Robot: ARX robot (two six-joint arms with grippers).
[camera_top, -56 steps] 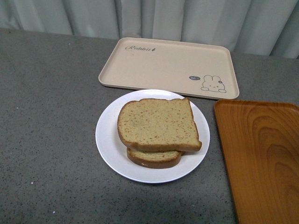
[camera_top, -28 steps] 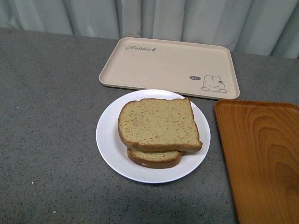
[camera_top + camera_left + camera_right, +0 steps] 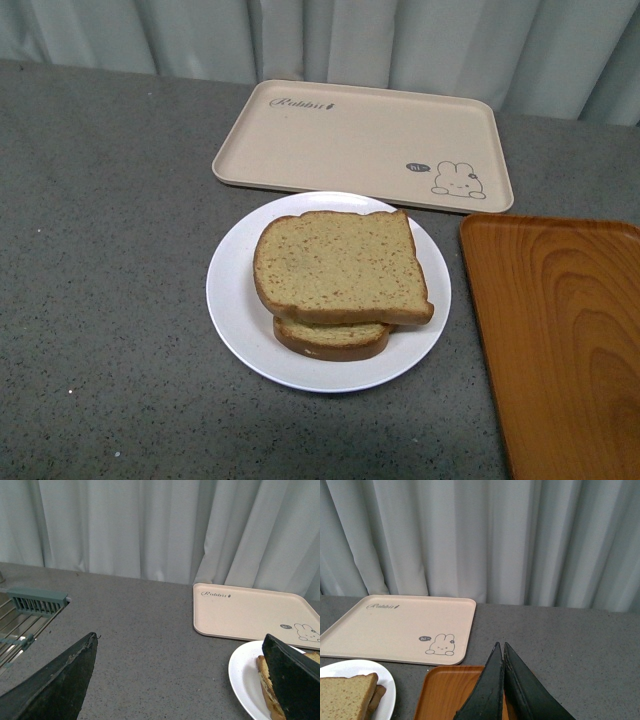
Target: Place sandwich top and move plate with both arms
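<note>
Tan speckled bread slice [image 3: 340,265] lying stacked on round glossy white plate [image 3: 235,300], black left gripper [image 3: 179,639] gaping wide, right gripper [image 3: 501,648] pressing closed

The grey speckled countertop [image 3: 110,250] carries a white plate [image 3: 232,300], a beige rabbit tray [image 3: 350,130] and an orange wood-grain tray [image 3: 560,340].

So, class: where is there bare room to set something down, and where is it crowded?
Free: grey countertop left of the round white plate; the beige rabbit tray and orange wood-grain tray, both bare. Crowded: the plate, filled by stacked bread slices.
</note>
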